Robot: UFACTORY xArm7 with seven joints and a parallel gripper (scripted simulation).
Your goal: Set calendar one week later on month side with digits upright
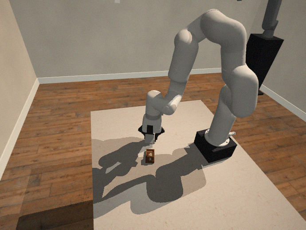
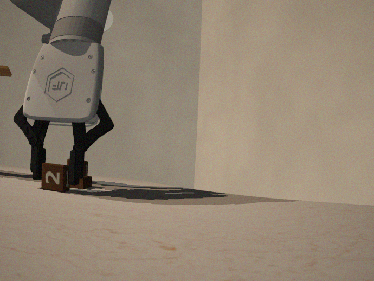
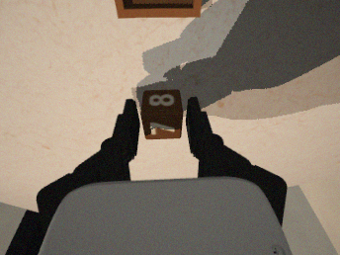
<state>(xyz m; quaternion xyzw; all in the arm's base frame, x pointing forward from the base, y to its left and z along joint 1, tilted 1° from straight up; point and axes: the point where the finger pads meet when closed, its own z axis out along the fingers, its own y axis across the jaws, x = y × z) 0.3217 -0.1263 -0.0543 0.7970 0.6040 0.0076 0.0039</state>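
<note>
A loose brown cube (image 2: 55, 172) (image 3: 170, 115) stands on the table outside the tray. The exterior view shows a sideways 2 on it; the wrist view shows an 8 and a partly lit, unreadable face. My gripper (image 1: 151, 141) (image 2: 55, 180) (image 3: 162, 110) is partly open, pointing down, its fingers either side of this cube with gaps visible in the wrist view. The small brown tray (image 2: 86, 182) (image 3: 158, 14) lies beyond the cube in the wrist view. A second cube (image 1: 150, 154) sits in it, showing a 4 above a 1. The gripper hides the loose cube in the top view.
The pale table top (image 1: 222, 188) (image 2: 211, 242) carries broad arm shadows around the tray and loose cube. The black base block (image 1: 214, 151) of the arm stands to the right in the top view. A tall black pedestal (image 1: 261, 57) stands farther back.
</note>
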